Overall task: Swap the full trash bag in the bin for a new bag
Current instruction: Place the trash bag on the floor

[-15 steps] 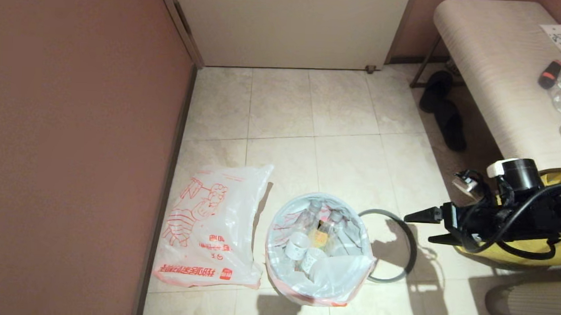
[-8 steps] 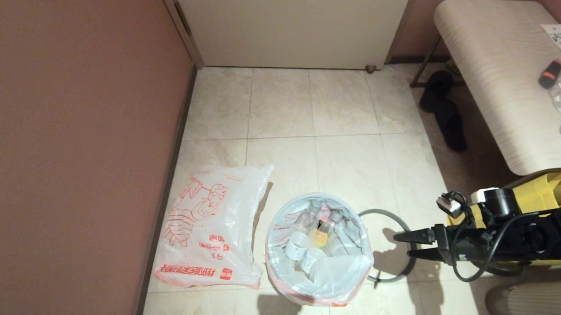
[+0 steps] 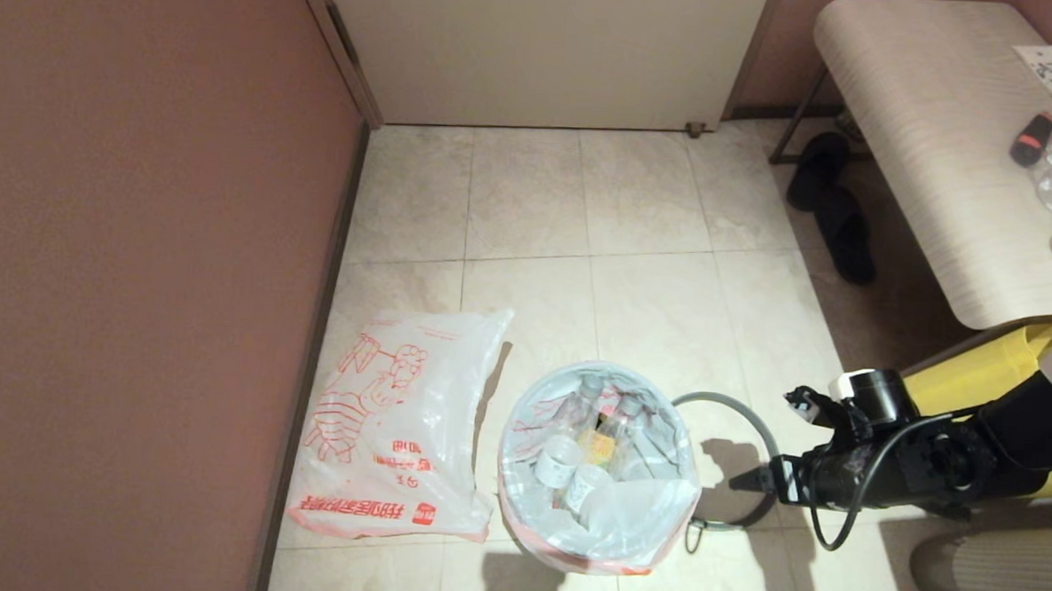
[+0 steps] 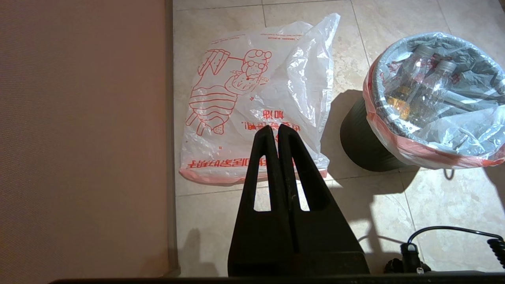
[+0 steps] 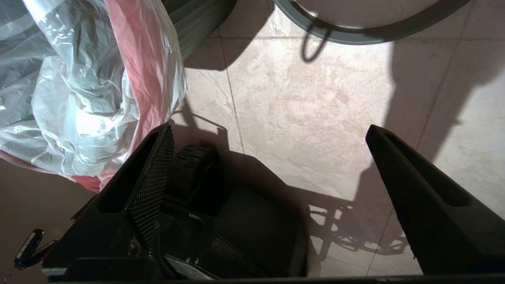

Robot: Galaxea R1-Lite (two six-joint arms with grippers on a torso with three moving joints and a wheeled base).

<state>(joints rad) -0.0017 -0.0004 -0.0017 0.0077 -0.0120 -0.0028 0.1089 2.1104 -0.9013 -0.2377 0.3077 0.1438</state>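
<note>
The full trash bag (image 3: 610,512) lines the black bin (image 4: 360,142), its pink-red rim folded over the edge, with several bottles and cups inside. The bin's grey hoop (image 3: 745,413) lies loose on the floor to its right. The new bag (image 3: 396,432), printed with red characters, lies flat to the left of the bin. My right gripper (image 3: 753,479) hangs low over the hoop, right of the bin, open; in the right wrist view this gripper (image 5: 270,130) has the full bag (image 5: 79,98) beside one finger. My left gripper (image 4: 278,128) is shut and empty, held above the new bag (image 4: 256,98).
A reddish wall (image 3: 136,270) runs along the left, a door (image 3: 546,48) stands at the back. A bench (image 3: 941,145) with bottles stands at the right, black slippers (image 3: 836,211) beside it and a yellow bag (image 3: 993,369) below. My base (image 5: 236,221) shows in the right wrist view.
My right arm has dropped lower and moved left toward the bin, ending just over the grey hoop. Bags, bin and hoop have not moved.
</note>
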